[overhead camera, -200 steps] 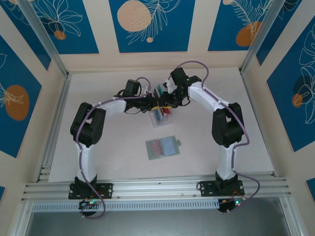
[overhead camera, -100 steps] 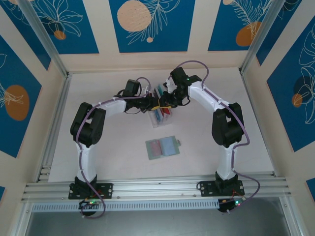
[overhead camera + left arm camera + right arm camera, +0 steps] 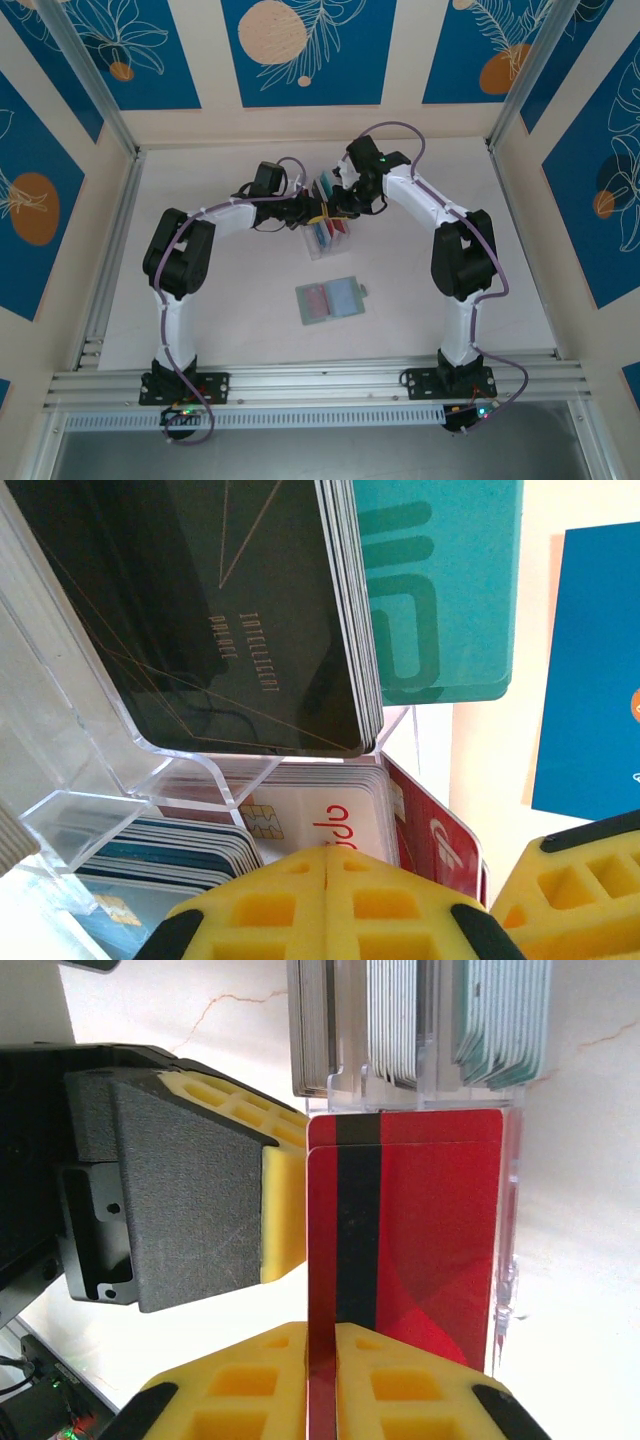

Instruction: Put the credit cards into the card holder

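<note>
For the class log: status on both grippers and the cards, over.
Left gripper shut beside clear rack. Right gripper closing on red card. Card holder open, unblocked.

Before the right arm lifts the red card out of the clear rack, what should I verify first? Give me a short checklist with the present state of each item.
1. The right claw is shut on the red card: not yet, still closing.
2. One card alone is pinched: cannot tell; a second red card stands right behind it.
3. The left claw is shut: ok.
4. The left claw braces the clear rack: cannot tell.
5. The card holder lies open, pockets up: ok.
</note>
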Robot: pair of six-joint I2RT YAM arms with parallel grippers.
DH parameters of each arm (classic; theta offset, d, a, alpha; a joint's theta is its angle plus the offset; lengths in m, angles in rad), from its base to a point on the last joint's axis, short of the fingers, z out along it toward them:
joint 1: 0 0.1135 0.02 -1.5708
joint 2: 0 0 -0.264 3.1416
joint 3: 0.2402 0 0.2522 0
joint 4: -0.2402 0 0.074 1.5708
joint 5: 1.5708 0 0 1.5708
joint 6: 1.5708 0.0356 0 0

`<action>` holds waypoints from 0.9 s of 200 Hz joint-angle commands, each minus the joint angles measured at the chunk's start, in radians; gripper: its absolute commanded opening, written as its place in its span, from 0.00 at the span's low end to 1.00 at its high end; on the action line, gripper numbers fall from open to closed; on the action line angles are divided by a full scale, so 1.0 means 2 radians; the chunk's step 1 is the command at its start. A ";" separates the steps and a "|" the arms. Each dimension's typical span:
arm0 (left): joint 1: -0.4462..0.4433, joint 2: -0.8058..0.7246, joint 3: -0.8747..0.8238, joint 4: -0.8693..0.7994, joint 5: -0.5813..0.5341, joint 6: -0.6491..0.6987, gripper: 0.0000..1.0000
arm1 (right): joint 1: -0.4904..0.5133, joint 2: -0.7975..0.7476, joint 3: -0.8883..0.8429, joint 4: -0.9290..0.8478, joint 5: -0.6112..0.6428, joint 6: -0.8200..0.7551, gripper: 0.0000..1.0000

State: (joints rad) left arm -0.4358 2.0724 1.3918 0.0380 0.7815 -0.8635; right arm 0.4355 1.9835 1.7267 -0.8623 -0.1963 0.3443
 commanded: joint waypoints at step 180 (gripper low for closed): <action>0.004 0.012 0.000 0.009 0.007 0.003 0.05 | -0.026 -0.040 0.030 -0.053 0.057 0.005 0.00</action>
State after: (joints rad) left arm -0.4355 2.0735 1.3918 0.0380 0.7815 -0.8631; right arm 0.3874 1.9598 1.7653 -0.9504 -0.0772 0.3443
